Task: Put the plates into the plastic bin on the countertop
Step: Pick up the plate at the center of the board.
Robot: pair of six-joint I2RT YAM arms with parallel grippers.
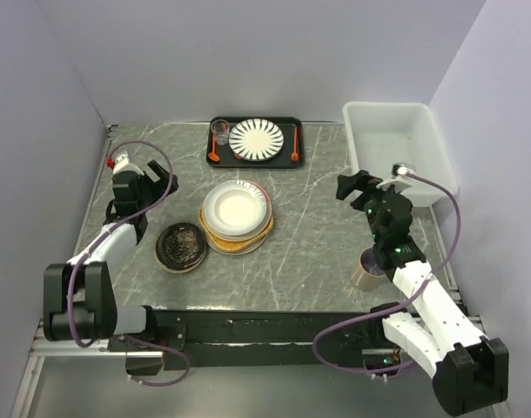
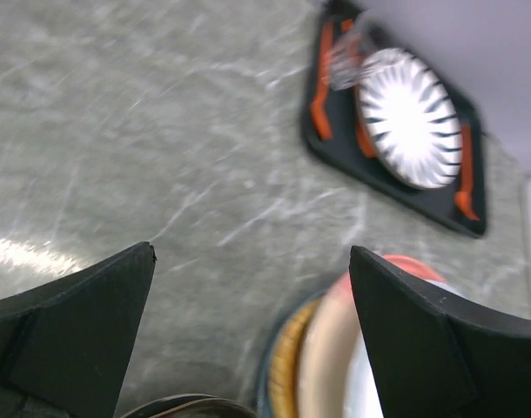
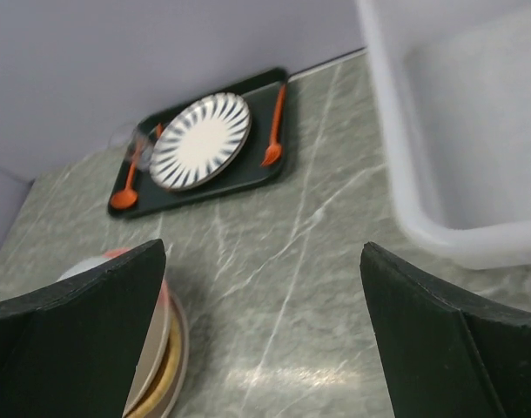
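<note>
A stack of plates [image 1: 236, 212], with a white one on top, sits mid-countertop [image 1: 309, 235]. A dark brown patterned plate [image 1: 180, 246] lies just left of it. The white plastic bin [image 1: 396, 144] stands at the back right with nothing visible in it. My left gripper [image 1: 157, 181] hovers open to the left of the stack, nothing between its fingers. In the left wrist view the stack [image 2: 322, 357] shows beside the right finger, and the brown plate's rim [image 2: 187, 406] at the bottom. My right gripper [image 1: 346, 188] hangs open between stack and bin. The right wrist view shows the bin [image 3: 457, 131] and the stack's edge [image 3: 157, 353].
A flat black tray [image 1: 254, 142] at the back holds a white plate with dark radial stripes [image 1: 257, 138], a glass [image 1: 220, 131] and orange spoons. A tan cup [image 1: 367, 268] stands close to my right forearm. Walls close in on three sides.
</note>
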